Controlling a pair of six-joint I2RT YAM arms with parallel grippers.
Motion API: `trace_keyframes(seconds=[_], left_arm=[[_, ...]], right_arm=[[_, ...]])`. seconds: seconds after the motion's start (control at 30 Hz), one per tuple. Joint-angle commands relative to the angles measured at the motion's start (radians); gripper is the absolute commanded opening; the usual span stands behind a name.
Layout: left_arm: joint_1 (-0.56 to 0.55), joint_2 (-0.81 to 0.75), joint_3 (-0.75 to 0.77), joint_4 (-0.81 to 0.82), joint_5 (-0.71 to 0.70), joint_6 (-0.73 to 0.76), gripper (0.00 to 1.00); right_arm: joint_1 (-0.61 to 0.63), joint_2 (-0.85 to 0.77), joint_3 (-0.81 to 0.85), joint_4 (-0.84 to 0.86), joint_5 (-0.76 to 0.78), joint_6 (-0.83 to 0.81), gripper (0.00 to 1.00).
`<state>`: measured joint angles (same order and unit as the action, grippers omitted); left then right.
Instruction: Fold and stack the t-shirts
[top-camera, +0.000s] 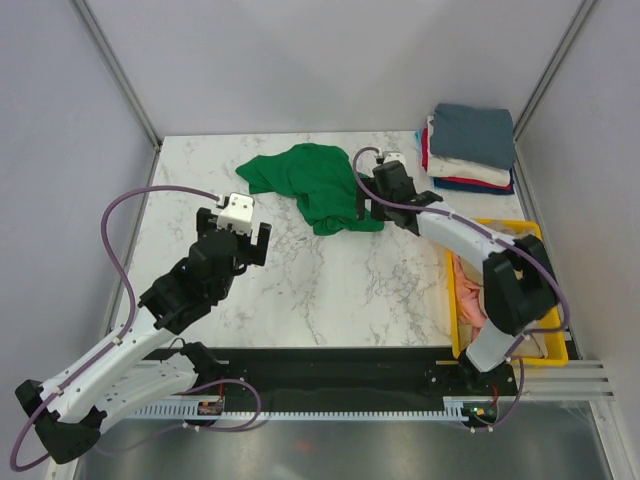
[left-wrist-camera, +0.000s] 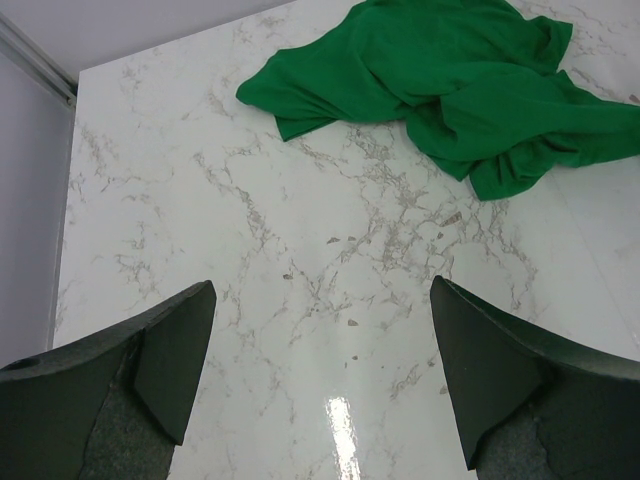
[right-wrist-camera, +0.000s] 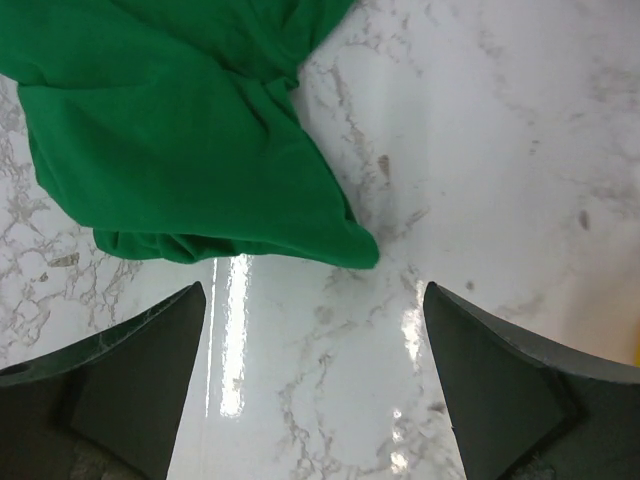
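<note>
A bright green t-shirt (top-camera: 312, 183) lies crumpled on the marble table at the back centre; it also shows in the left wrist view (left-wrist-camera: 455, 80) and the right wrist view (right-wrist-camera: 180, 140). A stack of folded t-shirts (top-camera: 470, 148), slate blue on top, then white and red, sits at the back right. My left gripper (top-camera: 240, 232) is open and empty over bare table, left of and nearer than the green shirt. My right gripper (top-camera: 368, 203) is open and empty, just beside the shirt's right lower corner.
A yellow plastic bin (top-camera: 548, 340) stands at the right edge with pink and beige cloth (top-camera: 468, 295) inside. The right arm reaches over the bin's inner side. Grey walls close the table on the left and right.
</note>
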<state>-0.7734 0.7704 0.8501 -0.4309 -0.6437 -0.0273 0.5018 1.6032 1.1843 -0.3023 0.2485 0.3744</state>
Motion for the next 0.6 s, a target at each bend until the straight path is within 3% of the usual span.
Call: trace_keyframes(seconds=[0.0, 0.23, 0.3, 0.33, 0.37, 0.4, 0.43, 0.5, 0.57], left_arm=[[0.005, -0.003, 0.007, 0.04, 0.006, -0.02, 0.95], [0.006, -0.013, 0.007, 0.043, -0.008, -0.016, 0.96], [0.01, -0.011, 0.006, 0.043, -0.008, -0.016, 0.95], [0.011, -0.01, 0.006, 0.043, -0.007, -0.016, 0.95], [0.014, -0.008, 0.007, 0.041, -0.007, -0.016, 0.95], [0.016, -0.005, 0.006, 0.041, -0.004, -0.016, 0.95], [0.017, -0.003, 0.006, 0.041, -0.004, -0.017, 0.96], [0.023, 0.001, 0.006, 0.043, -0.004, -0.017, 0.95], [0.025, 0.001, 0.004, 0.041, -0.005, -0.017, 0.96]], right_arm=[[-0.002, 0.151, 0.108, 0.051, -0.097, 0.001, 0.98], [-0.003, 0.311, 0.173, 0.049, -0.034, -0.037, 0.97], [-0.002, 0.327, 0.182, 0.049, -0.054, -0.054, 0.87], [0.0, 0.328, 0.182, 0.055, -0.058, -0.057, 0.78], [-0.002, 0.324, 0.178, 0.058, -0.064, -0.061, 0.53], [-0.003, 0.316, 0.175, 0.068, -0.072, -0.065, 0.42], [0.001, 0.296, 0.175, 0.072, -0.072, -0.072, 0.23], [0.014, 0.261, 0.187, 0.063, -0.068, -0.112, 0.05], [0.059, 0.167, 0.184, 0.048, -0.02, -0.149, 0.0]])
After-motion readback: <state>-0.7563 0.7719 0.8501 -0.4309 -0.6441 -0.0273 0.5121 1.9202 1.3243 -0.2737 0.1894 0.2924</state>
